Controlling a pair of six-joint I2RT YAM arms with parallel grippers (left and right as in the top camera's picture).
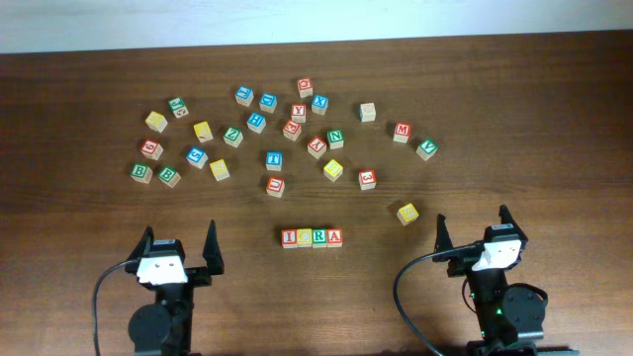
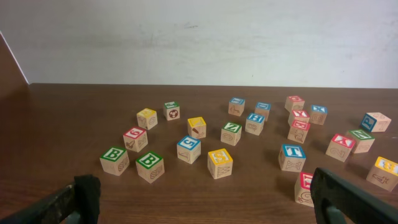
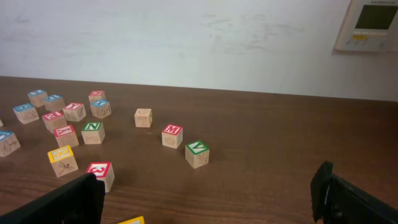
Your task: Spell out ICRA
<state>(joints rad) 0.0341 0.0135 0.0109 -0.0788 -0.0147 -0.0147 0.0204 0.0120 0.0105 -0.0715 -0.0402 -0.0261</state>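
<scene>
Four letter blocks stand side by side in a row at the front middle of the table, reading I, C, R, A: a red I block, a yellow C block, a green R block and a red A block. My left gripper is open and empty at the front left, well apart from the row. My right gripper is open and empty at the front right. The row is out of both wrist views.
Several loose letter blocks lie scattered across the middle and back of the table, among them a yellow block near my right gripper, a red 3 block, two green B blocks and a green V block.
</scene>
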